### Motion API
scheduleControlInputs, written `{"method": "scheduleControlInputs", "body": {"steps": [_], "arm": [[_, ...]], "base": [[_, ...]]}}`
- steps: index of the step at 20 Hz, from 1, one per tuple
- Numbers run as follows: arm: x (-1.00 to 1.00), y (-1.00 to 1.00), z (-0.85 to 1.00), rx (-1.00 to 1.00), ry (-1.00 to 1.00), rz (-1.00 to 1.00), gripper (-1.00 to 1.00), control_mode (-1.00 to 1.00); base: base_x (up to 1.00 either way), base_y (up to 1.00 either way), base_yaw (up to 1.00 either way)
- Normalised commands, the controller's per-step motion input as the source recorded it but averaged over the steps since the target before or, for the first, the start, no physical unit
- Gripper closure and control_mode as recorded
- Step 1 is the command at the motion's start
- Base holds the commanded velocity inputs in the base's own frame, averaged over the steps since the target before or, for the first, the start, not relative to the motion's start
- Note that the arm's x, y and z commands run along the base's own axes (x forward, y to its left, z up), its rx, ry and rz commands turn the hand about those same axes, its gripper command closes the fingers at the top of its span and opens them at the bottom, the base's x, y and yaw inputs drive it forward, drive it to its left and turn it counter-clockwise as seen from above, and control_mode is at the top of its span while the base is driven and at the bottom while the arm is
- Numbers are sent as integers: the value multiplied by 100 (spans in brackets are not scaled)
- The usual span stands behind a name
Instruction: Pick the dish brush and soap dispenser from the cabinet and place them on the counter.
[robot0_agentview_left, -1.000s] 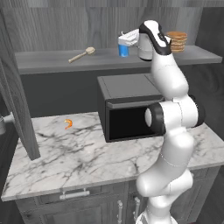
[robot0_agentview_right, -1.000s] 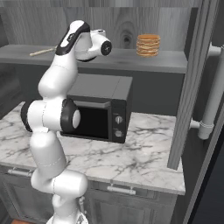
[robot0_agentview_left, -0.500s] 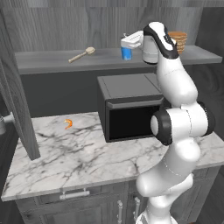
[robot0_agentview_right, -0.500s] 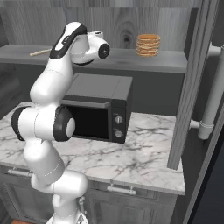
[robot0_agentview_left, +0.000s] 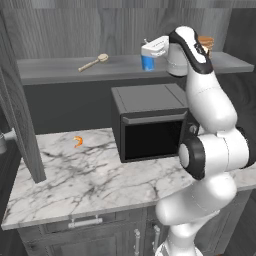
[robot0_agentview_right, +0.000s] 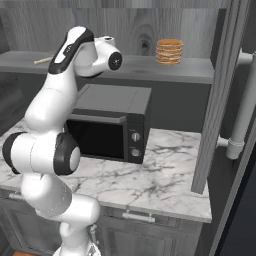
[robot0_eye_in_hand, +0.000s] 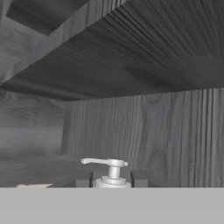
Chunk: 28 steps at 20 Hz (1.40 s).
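The soap dispenser (robot0_agentview_left: 147, 62), a small blue bottle with a white pump top, stands at the middle of the cabinet's grey shelf (robot0_agentview_left: 50, 72). My gripper (robot0_agentview_left: 153, 49) is shut on its upper part. In the hand view the pump (robot0_eye_in_hand: 113, 168) sits between my gripper's (robot0_eye_in_hand: 111, 179) two dark fingertips (robot0_eye_in_hand: 139, 178). I cannot tell whether the bottle's base still touches the shelf. The dish brush (robot0_agentview_left: 93, 62) lies flat on the shelf to the left of the bottle and shows as a thin stick (robot0_agentview_right: 42, 60) in the right base view. The white marble counter (robot0_agentview_left: 75, 175) stretches below.
A black microwave (robot0_agentview_left: 150, 120) stands on the counter under the shelf. A stack of tan discs (robot0_agentview_right: 169, 51) sits on the shelf's right part. A small orange curled item (robot0_agentview_left: 78, 141) lies on the counter at the left. Open cabinet doors (robot0_agentview_left: 20, 125) (robot0_agentview_right: 220, 100) flank the shelf.
The gripper and the soap dispenser have shifted slightly right and down along the shelf. The arm's elbow has swung lower and to the right. The brush has not moved.
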Motion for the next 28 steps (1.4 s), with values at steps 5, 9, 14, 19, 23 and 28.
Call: {"method": "scheduleControlInputs", "body": {"steps": [5,9,14,19,23,28], "arm": [[-44,0,9,0,0,1,100,-100],[-42,0,7,0,0,1,100,-100],[-44,-2,4,0,0,1,100,-100],[-45,-6,5,0,0,1,100,-100],[-45,-8,6,0,0,1,100,-100],[-45,-8,4,0,0,2,100,-100]], "base": [[0,0,0],[0,0,0],[0,0,0],[0,0,0],[0,0,0],[0,0,0]]}}
